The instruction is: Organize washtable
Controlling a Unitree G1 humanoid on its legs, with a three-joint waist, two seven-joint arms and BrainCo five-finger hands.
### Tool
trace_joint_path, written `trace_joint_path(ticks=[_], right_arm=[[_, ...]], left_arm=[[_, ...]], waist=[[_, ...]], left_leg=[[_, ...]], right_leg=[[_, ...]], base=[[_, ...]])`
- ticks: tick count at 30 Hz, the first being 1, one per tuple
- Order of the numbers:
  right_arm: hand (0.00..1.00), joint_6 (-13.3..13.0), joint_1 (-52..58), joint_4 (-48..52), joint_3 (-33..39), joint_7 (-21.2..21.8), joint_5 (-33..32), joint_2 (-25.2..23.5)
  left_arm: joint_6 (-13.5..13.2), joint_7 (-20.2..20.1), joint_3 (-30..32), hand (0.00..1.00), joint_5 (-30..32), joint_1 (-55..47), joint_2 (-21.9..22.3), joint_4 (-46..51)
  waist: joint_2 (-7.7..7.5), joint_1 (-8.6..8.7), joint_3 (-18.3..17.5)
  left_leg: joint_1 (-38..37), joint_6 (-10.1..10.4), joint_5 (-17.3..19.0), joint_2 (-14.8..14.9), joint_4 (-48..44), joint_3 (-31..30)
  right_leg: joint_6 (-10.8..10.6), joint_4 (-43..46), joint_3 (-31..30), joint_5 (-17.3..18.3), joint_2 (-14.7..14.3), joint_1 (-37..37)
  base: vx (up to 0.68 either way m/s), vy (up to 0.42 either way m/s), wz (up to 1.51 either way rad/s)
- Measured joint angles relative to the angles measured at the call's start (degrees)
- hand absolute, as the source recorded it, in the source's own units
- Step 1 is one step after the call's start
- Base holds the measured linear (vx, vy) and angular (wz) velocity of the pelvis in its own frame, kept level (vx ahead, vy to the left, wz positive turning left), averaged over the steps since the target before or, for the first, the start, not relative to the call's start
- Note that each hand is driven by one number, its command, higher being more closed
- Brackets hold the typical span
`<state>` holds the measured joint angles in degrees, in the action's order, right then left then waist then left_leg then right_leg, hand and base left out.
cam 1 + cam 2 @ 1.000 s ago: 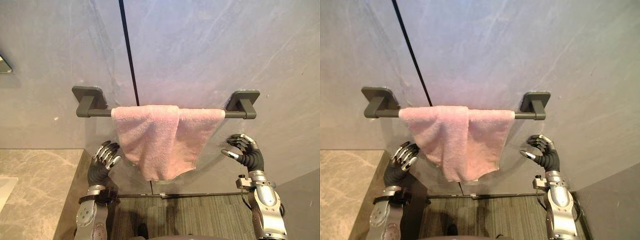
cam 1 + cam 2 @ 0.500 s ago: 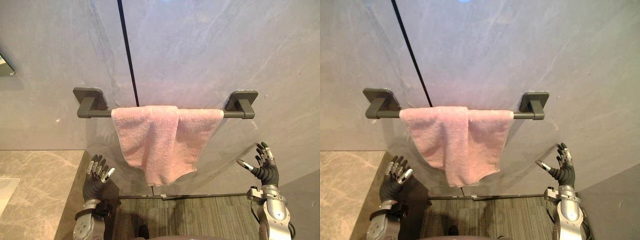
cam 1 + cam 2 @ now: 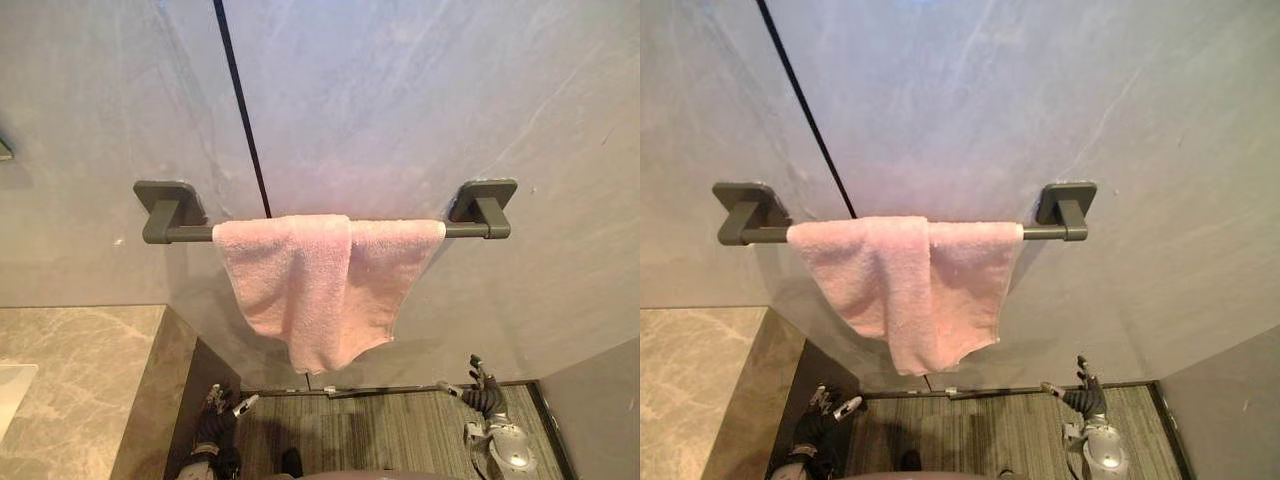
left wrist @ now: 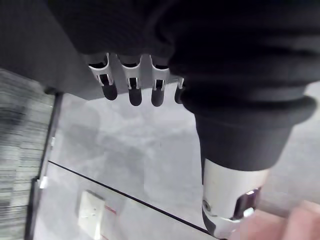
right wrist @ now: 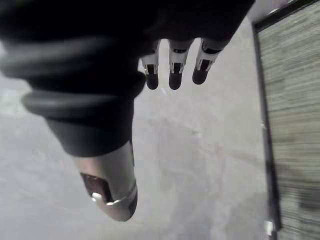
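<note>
A pink towel point(image 3: 318, 280) hangs draped over the wall bar point(image 3: 190, 234). Well below it, the left hand point(image 3: 214, 428) and right hand point(image 3: 483, 398) hang empty, fingers straight and loosely spread.

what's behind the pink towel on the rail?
The towel hangs over the dark rail, whose bare ends and brackets show on either side. Behind it is the grey wall. The rail's middle stretch and the wall patch directly behind the cloth are covered.
</note>
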<state>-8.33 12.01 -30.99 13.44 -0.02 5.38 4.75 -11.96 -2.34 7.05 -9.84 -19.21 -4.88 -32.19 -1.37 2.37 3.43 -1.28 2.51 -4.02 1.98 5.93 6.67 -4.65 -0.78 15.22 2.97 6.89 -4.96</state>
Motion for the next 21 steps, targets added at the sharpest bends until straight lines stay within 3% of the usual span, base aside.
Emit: trace_joint_path(ticks=[8, 21], right_arm=[[0.0, 1.09, -2.08, -9.47, -1.92, -1.04, 2.03, 0.01], [0.0, 2.21, -3.17, -15.52, -2.63, -1.23, 2.07, 0.05]], left_arm=[[0.54, 3.78, -0.16, 0.0, 4.38, 1.87, -0.08, -9.13], [0.83, 4.05, -0.1, 0.0, 7.26, 4.45, -0.25, -14.67]], waist=[[-0.03, -0.06, 1.57], [-0.35, -0.05, 2.91]], left_leg=[[-1.26, 0.22, 0.74, 0.0, 0.0, 1.19], [-2.3, 0.17, 1.1, -0.1, 0.01, 1.41]], right_leg=[[-0.03, -0.54, -1.03, 0.03, -0.02, -0.95], [-0.23, -0.49, -1.34, 0.2, 0.1, -1.81]], base=[[0.01, -0.001, -0.07], [0.0, -0.001, -0.01]])
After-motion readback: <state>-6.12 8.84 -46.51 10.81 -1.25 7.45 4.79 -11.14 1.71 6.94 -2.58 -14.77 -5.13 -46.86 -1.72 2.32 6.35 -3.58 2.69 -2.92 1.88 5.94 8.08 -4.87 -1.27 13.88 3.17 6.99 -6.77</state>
